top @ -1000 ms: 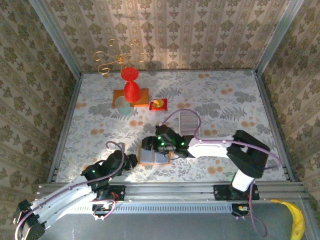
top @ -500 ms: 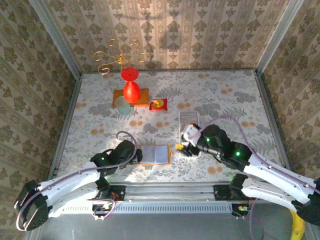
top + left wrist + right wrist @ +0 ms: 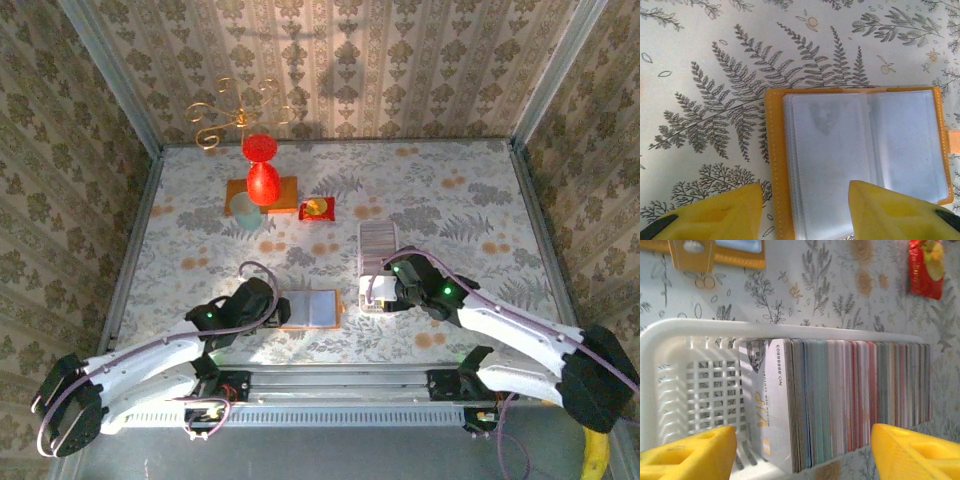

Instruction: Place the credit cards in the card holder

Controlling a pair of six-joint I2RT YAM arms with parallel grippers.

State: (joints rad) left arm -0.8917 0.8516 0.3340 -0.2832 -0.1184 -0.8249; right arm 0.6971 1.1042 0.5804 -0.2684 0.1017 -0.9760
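Note:
The card holder (image 3: 314,309) lies open near the table's front, orange-edged with clear sleeves (image 3: 860,150). My left gripper (image 3: 276,306) is at its left edge, open (image 3: 805,215). One yellow finger (image 3: 710,215) is over the tablecloth and the other is over the left sleeve page, with nothing held. The credit cards (image 3: 850,395) stand on edge in a white basket (image 3: 377,235), a silver VIP card (image 3: 765,400) at the front. My right gripper (image 3: 386,290) hangs open (image 3: 802,455) over the basket's near end, its fingers straddling the card stack.
A red snack packet (image 3: 317,208) lies behind the holder. A red goblet (image 3: 262,178) stands on an orange tray, a teal cup just in front of it, at the back left, beside a gold wire stand (image 3: 232,113). Papered walls enclose the table. A banana (image 3: 596,440) lies off the table's front right.
The right arm pulled away from over the card holder and came to the basket of cards. The left gripper shifted only a little at the holder's left side.

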